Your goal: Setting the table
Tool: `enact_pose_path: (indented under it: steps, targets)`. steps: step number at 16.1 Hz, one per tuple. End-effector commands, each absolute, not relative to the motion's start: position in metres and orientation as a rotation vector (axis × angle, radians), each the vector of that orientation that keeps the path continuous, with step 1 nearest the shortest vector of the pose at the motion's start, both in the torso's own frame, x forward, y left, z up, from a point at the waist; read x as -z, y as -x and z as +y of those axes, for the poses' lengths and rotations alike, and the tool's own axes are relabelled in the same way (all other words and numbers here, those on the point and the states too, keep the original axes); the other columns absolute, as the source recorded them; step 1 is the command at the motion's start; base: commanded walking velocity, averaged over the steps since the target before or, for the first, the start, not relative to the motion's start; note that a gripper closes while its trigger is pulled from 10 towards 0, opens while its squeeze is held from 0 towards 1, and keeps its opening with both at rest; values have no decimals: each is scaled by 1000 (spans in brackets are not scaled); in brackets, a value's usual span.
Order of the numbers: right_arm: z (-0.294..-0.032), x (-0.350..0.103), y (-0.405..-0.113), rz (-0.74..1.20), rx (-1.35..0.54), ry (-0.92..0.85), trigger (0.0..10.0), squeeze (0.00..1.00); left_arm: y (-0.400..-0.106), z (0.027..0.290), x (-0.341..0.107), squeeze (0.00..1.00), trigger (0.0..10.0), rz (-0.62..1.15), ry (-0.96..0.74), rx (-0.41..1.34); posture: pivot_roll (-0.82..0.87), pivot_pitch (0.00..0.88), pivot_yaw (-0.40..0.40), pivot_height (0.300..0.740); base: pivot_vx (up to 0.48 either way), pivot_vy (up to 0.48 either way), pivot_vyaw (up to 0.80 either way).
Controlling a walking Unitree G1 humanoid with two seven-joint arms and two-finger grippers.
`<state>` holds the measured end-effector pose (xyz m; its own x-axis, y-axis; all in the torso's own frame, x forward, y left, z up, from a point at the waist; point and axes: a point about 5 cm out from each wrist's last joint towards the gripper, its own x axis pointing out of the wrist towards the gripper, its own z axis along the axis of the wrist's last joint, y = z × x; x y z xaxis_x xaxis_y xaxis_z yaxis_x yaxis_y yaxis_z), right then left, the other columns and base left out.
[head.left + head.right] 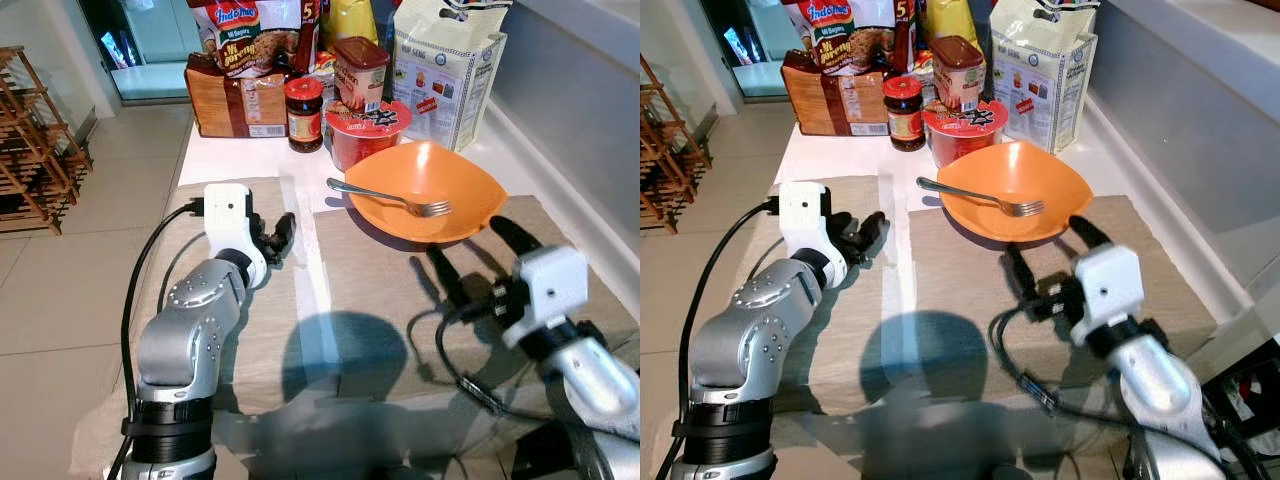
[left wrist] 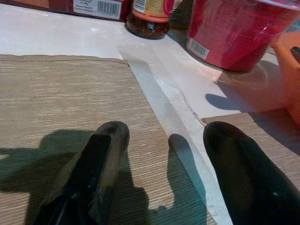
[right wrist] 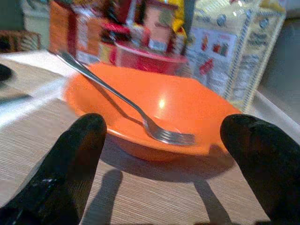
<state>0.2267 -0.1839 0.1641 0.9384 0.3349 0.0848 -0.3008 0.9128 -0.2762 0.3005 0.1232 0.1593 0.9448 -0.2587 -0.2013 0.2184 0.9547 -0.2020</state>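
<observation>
At frame centre, the fork (image 1: 395,197) is laid in the orange bowl (image 1: 440,168); below it, the right gripper (image 1: 478,252) is held spread apart, and the left gripper (image 1: 281,237), left of centre, is likewise parted and empty.

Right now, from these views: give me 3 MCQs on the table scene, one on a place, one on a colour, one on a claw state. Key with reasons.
1. Where does the fork lie?
A. flat on the left placemat
B. tines in the bowl, handle out over the rim
C. on the floor

2. What colour is the bowl?
A. orange
B. blue
C. white

3. How is the right claw?
A. shut on the fork
B. shut on the bowl
C. open, short of the bowl

Key:
1 B: the fork has its tines inside the bowl and its handle sticks out past the rim toward the robot's left.
2 A: the bowl is orange in the eye views and the right wrist view.
3 C: the right claw has its fingers spread over the right placemat, holding nothing.
</observation>
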Motion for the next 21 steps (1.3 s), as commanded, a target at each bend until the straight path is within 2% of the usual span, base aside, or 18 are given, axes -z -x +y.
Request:
enact_pose_path:
  steps: [1,12,13,14,15,21]
  targets:
    - [-189,-165,-230,-133,-322,288,10000,0,-301,122,-163,0,10000,228,181,243,-107,5,10,740,0,0,0]
    - [-200,-163,-260,-123,-366,439,10000,0,-303,120,-165,0,10000,219,208,224,-86,0,-15,740,0,0,0]
    - [-199,-162,-261,-123,-377,449,8784,0,-303,120,-166,0,10000,219,211,225,-86,0,-15,740,0,0,0]
    - [-199,-162,-262,-122,-383,454,1137,0,-303,119,-166,0,10000,222,212,226,-85,0,-17,740,0,0,0]
    - [-199,-161,-263,-119,-395,459,0,0,-303,119,-166,0,10000,224,218,226,-85,0,-17,740,0,0,0]
    - [-194,-160,-258,-101,-446,427,0,0,-305,117,-166,0,10000,235,226,232,-86,0,-19,740,0,0,0]
